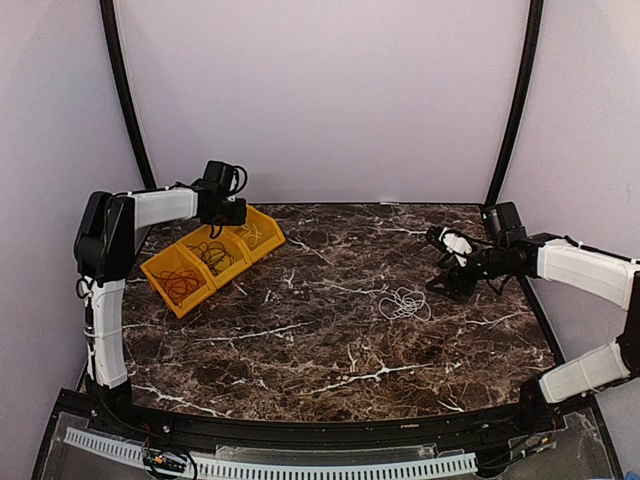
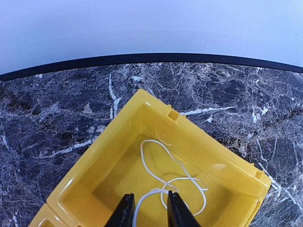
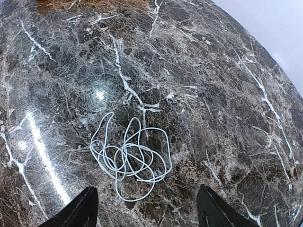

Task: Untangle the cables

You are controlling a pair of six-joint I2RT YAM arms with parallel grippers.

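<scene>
A white cable (image 2: 163,177) lies in loose loops on the floor of the far compartment of a yellow bin (image 2: 94,156). One strand of it runs up between the fingers of my left gripper (image 2: 150,213). Those jaws stand a little apart, wider than the strand, so this gripper is open just above the compartment. From above, the left gripper (image 1: 232,212) hovers over the bin (image 1: 235,278), which also holds a black cable (image 1: 215,255) and a red-orange cable (image 1: 180,285) in separate compartments. Another white cable (image 3: 130,158) lies coiled on the table before my right gripper (image 3: 147,213), which is wide open and empty.
The marble table (image 1: 320,350) carries the bin at its far left and the white coil (image 1: 405,303) right of centre, with the right gripper (image 1: 438,262) just beyond it. Black frame tubes rise at both back corners.
</scene>
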